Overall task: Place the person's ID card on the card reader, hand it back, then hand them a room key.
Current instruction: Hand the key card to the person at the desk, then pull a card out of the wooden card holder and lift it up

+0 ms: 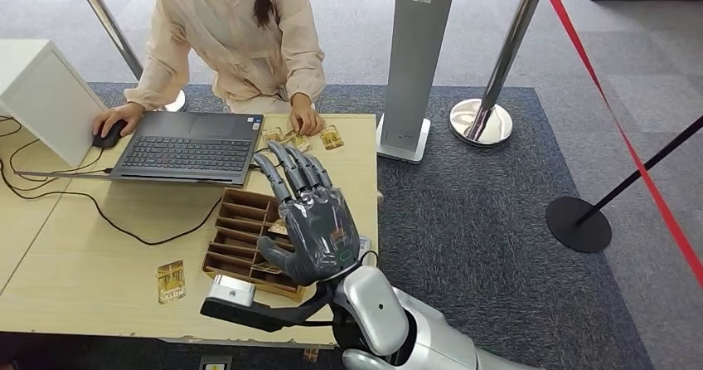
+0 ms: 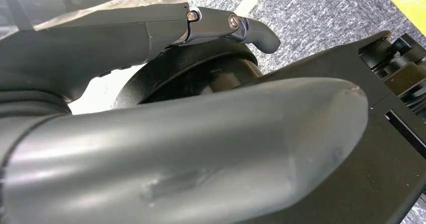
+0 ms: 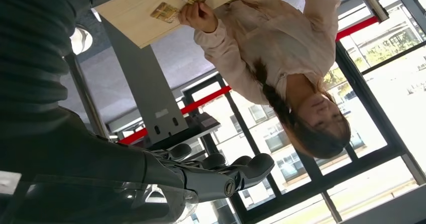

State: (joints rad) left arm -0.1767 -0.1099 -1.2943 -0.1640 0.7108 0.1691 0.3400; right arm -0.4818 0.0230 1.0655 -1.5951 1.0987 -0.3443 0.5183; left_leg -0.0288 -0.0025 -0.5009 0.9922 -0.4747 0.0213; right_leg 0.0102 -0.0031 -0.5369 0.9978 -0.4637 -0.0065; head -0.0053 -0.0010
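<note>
Right hand: the right hand (image 1: 308, 221) is raised over the wooden table (image 1: 91, 254), palm toward the person, fingers straight and spread; nothing sits in it.
Left hand: the left hand (image 2: 166, 148) shows at close range as a thick thumb and one dark finger; whether it is spread or curled cannot be told.
Cards: several tan cards (image 1: 300, 140) lie at the far table edge under the person's hand (image 1: 305, 123); another card (image 1: 171, 281) lies alone near the robot's edge. Which is the ID card and which a room key cannot be settled from the print visible.
Card reader: the small silver-topped device (image 1: 230, 290) at the near edge, just in front of the slotted tray (image 1: 240, 237), is probably the right wrist's camera mount; no reader is clearly visible.
Progress: judged early. No card is held, none is seen on a reader, and neither hand-back nor key delivery shows as done. All three steps appear outstanding.
Person: seated across the table, one hand on the mouse (image 1: 108, 135), the other on the far cards.
Surroundings: an open laptop (image 1: 186, 146), a white box (image 1: 46, 96) at the far left corner, a black cable (image 1: 108, 216) trailing across the tabletop, a grey kiosk post (image 1: 414, 63), and red-belt stanchions (image 1: 485, 113) on the carpet.
Obstructions: the tray lies directly beneath the raised hand, and the laptop crowds the reach toward the far cards.
</note>
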